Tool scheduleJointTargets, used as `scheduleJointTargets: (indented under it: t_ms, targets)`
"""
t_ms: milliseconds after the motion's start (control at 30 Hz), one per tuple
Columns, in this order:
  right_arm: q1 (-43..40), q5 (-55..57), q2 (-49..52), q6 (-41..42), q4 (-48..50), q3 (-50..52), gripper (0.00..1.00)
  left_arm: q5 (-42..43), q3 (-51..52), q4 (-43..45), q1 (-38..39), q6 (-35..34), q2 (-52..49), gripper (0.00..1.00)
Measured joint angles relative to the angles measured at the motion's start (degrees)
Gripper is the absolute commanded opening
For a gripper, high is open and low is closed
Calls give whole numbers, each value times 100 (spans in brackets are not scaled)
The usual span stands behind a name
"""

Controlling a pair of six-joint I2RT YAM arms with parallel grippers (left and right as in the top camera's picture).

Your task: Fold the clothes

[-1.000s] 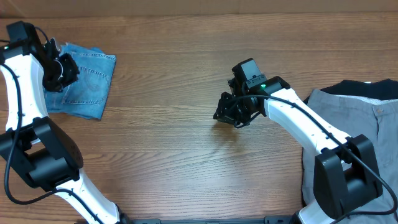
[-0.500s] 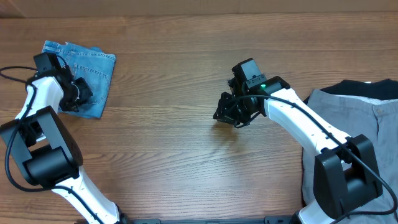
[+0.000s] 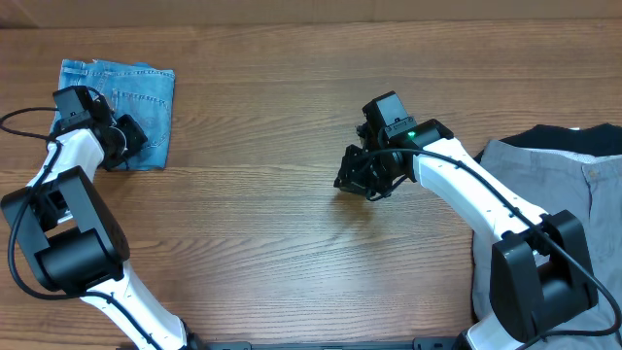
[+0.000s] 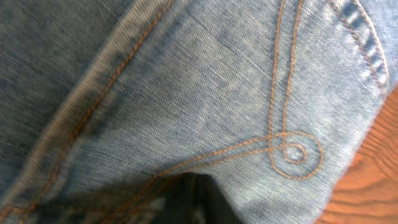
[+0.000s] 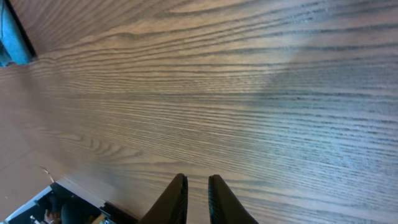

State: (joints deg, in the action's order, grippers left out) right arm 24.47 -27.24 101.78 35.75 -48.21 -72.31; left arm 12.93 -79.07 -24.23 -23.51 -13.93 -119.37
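The light blue jeans lie folded into a small packet at the table's far left. My left gripper is on the packet's lower middle. In the left wrist view, denim with orange pocket stitching fills the frame. The left gripper shows only as a dark shape under a fold, with its tips hidden. My right gripper hovers over bare wood mid-table. Its fingers stand a narrow gap apart with nothing between them.
Grey trousers lie spread at the right edge, under the right arm. A black garment sits just behind them. The wooden table shows between the two arms, and its edge appears at the lower left of the right wrist view.
My left gripper swung from over the jeans down to their lower middle. The jeans shifted left and drew into a tighter packet. The right arm has not moved.
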Motion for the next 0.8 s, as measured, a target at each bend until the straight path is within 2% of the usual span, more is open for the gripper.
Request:
scheduleJointTargets:
  t_ms: [100, 200, 300, 433, 533, 567, 633, 733, 800]
  targets:
    - [0, -35, 0, -2, -66, 0, 16, 179, -223, -551, -17, 50, 0, 40]
    - [2, -63, 0, 2, -46, 0, 16, 210, -636, -1537, -39, 247, 0, 47]
    - [0, -85, -4, -26, 79, 0, 19, 201, -1250, -2645, -111, 483, 0, 50]
    - [-11, -33, -98, -358, 181, -90, 20, 173, -2583, -4273, -173, 1010, 107, 49]
    - [-17, 337, -492, -787, 35, -450, 25, 146, -3429, -5171, -46, 1333, 638, 51]
    - [-24, 494, -649, -907, -76, -603, 27, 144, -3563, -5368, 24, 1399, 813, 54]
    - [-39, 763, -955, -1056, -260, -866, 31, 142, -3751, -5626, 260, 1502, 1314, 56]
    - [-48, 1193, -1655, -1381, -490, -1327, 45, 28, -3851, -5831, 741, 1591, 2122, 57]
    - [-48, 1357, -2105, -1497, -514, -1495, 59, -166, -3873, -5945, 1113, 1606, 2603, 58]
